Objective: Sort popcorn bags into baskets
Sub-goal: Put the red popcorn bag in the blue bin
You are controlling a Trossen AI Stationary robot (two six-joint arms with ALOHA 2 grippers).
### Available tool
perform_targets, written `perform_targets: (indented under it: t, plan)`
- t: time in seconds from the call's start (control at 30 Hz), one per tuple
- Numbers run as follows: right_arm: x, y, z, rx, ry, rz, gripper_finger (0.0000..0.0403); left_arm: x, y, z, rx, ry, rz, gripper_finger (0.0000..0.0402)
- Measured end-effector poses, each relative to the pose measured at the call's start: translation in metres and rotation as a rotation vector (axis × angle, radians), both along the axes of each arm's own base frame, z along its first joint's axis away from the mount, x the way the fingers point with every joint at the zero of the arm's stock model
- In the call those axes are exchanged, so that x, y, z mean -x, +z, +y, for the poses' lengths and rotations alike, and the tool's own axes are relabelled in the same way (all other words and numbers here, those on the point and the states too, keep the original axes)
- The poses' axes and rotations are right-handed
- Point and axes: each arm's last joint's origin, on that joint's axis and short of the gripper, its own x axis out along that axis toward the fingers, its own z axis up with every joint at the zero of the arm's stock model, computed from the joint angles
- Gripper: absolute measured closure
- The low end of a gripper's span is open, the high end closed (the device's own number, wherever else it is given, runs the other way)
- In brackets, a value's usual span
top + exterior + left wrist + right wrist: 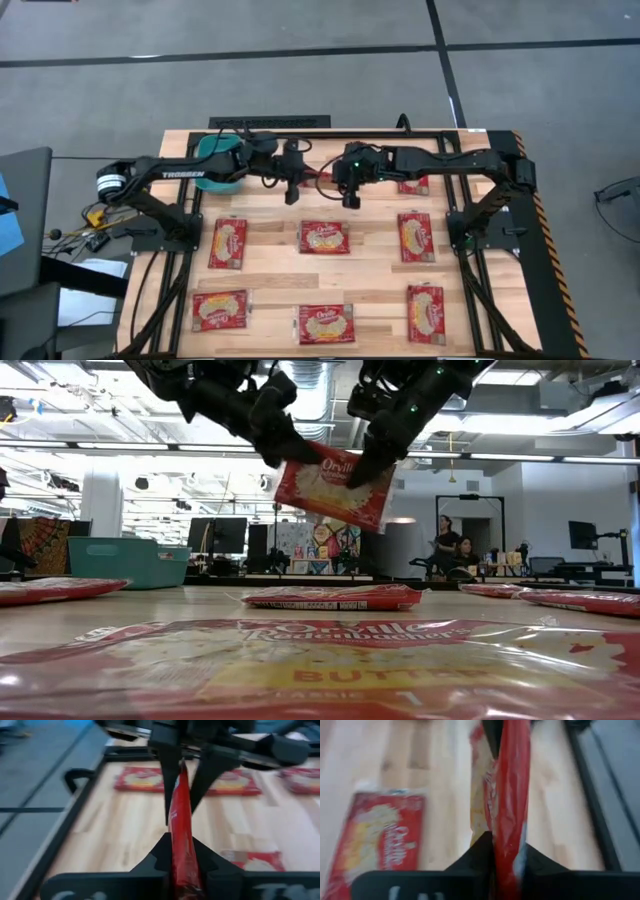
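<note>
You have a flat red popcorn packet with a cream-yellow oval (pixel 333 485) hanging in the air between the two arms, above the far middle of the pale wooden slatted table (pixel 270 255). Your left gripper (pixel 283 448) pinches one end of it with its fingers closed on the packet. Your right gripper (pixel 368 465) meets the packet's other end, and in the right wrist view the packet stands edge-on between its dark fingers (pixel 536 861); you cannot tell whether they are clamping it or have slackened. The packet hangs tilted, clear of the table. The teal-green rectangular plastic basket (pixel 217 163) sits at the far left corner, just beside the left arm. On the table you can see other red packets lying flat in rows, one near the centre (pixel 324 237).
</note>
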Motion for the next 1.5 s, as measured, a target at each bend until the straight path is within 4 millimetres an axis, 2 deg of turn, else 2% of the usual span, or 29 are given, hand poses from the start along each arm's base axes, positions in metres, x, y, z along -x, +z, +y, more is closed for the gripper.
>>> perform_targets:
  t: [0.27, 0.47, 0.73, 0.9, 1.17, 1.37, 1.5]
  plan:
    - [0.005, 0.001, -0.009, 0.023, -0.202, -0.001, 0.0229, 0.032, -0.007, -0.003, -0.014, 0.285, -0.001, 0.0398]
    - [0.007, 0.001, -0.018, -0.045, -0.31, -0.033, 0.0201, 0.076, -0.018, -0.012, -0.026, 0.541, -0.09, 0.0399]
    - [0.007, 0.003, -0.023, -0.044, -0.328, -0.064, 0.0224, 0.14, -0.026, -0.037, -0.057, 0.833, -0.25, 0.0401]
    - [0.004, 0.006, -0.023, -0.032, -0.317, -0.1, 0.0248, 0.168, -0.037, -0.051, -0.126, 1.063, -0.282, 0.0401]
    - [0.002, 0.009, -0.024, -0.004, -0.29, -0.128, 0.0281, 0.183, -0.081, -0.061, -0.174, 1.27, -0.221, 0.0401]
    - [0.003, 0.008, -0.024, -0.002, -0.284, -0.112, 0.0291, 0.19, -0.094, -0.064, -0.225, 1.408, -0.206, 0.0401]
    - [0.003, 0.008, -0.024, -0.002, -0.281, -0.112, 0.0291, 0.195, -0.112, -0.065, -0.204, 1.431, -0.224, 0.04]
